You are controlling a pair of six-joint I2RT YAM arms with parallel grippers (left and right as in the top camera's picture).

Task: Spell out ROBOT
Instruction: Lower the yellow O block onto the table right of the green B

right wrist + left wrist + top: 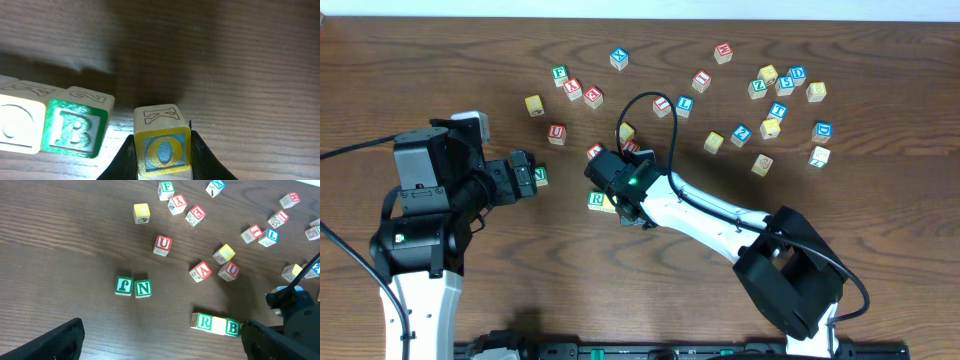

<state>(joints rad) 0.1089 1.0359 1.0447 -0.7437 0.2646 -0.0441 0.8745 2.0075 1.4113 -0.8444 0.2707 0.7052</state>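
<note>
- Dark wood tabletop [880, 230] under everything, with the green B block [75, 131] near its middle as the landmark.
- Right arm [710, 215] stretched in from the lower right, ending just over the B block. Left arm [420, 200] well to the left of it, apparently idle.
- Right gripper [162, 162] just right of the B block, jaws clamped on the yellow-framed O block [161, 150], one on each side.
- Left gripper [162, 330] well left of the B block, jaws wide apart around nothing.
- Row so far: R block [204, 322], then a pale block [17, 125] with a faint O touching the B block's left side, then the B block itself.
- O block close beside the B block's right side, a narrow gap between them. Hard to tell whether resting on the tabletop.
- Step in hand, as a judgement: setting down the fourth letter.
- Next: close that gap, square the faces, part the jaws and lift straight up without nudging the row. Then look for a T among the scattered blocks [767, 75] up and right of the B block; none legible from here.
</note>
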